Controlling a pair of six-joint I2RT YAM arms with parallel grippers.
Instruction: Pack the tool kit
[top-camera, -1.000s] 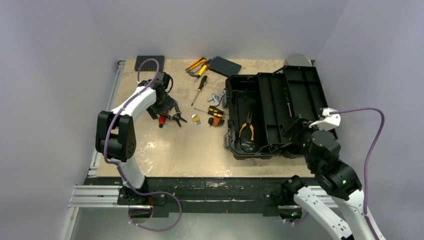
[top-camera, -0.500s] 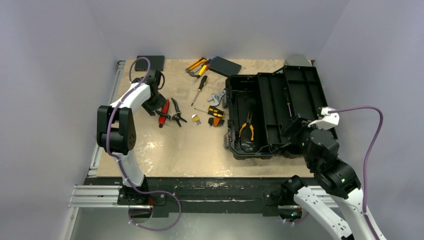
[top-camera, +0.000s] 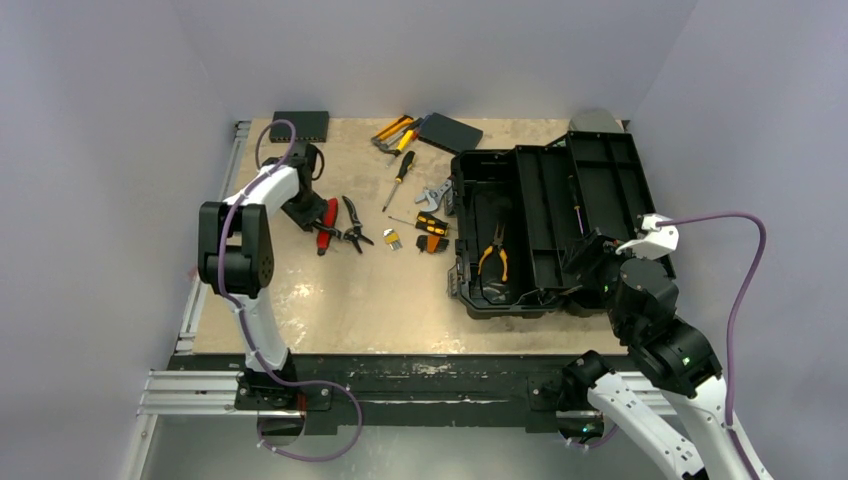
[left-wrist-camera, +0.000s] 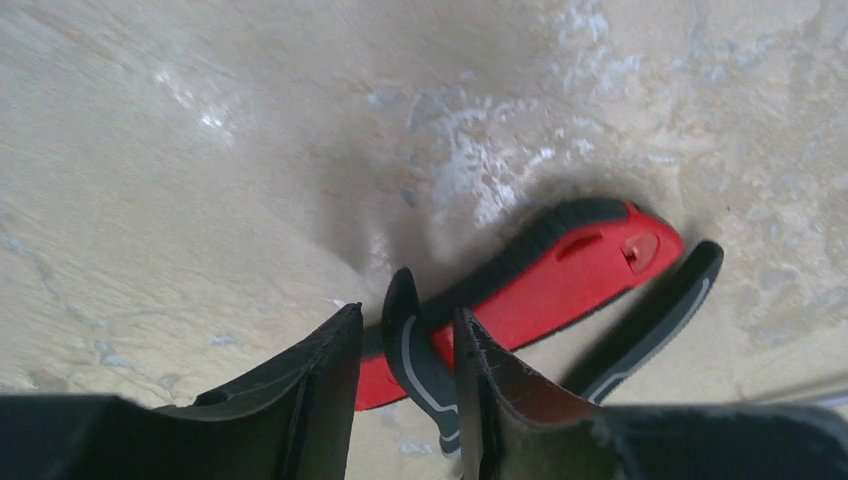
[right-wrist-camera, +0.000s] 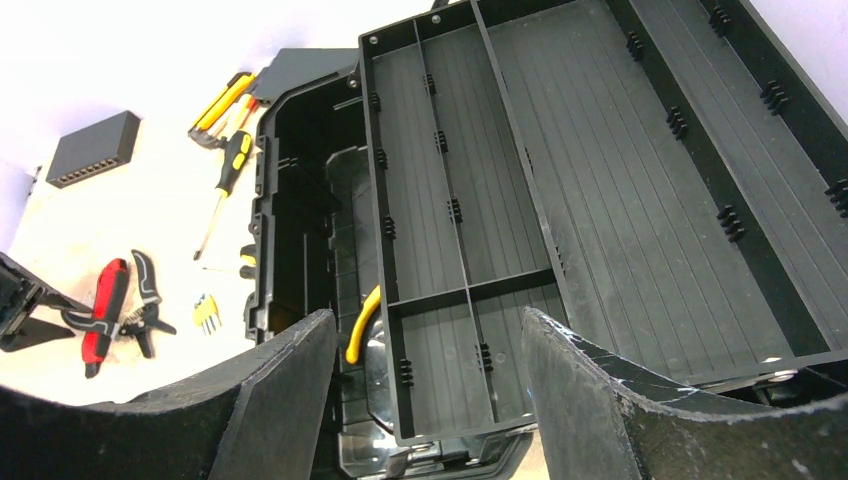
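Large black plastic toolbox (top-camera: 545, 200): it stands on the right half of the table (top-camera: 350, 300) with its lid thrown back, so we see both ribbed halves.
Yellow-handled pliers (top-camera: 493, 258): they lie inside the box's deep body.
Left jaws: they are low over the far left of the table, partway open. They straddle a dark grey handle with a pale stripe (left-wrist-camera: 418, 352). One finger (left-wrist-camera: 300, 395) stands a sliver clear of it and the other (left-wrist-camera: 495, 390) sits right against it, so we read no firm pinch.
Red-and-black handled tool (top-camera: 326, 226): it lies flat on the table under those jaws, and the grey handle crosses it. The grey handle belongs to the dark-handled shears.
Right jaws: they are spread wide with nothing between the fingers (right-wrist-camera: 285, 400). They hang above the near right part of the open box and touch nothing we can see.
Yellow-and-black screwdriver (top-camera: 402, 170): it lies with other small tools on the table, between the left arm and the box.
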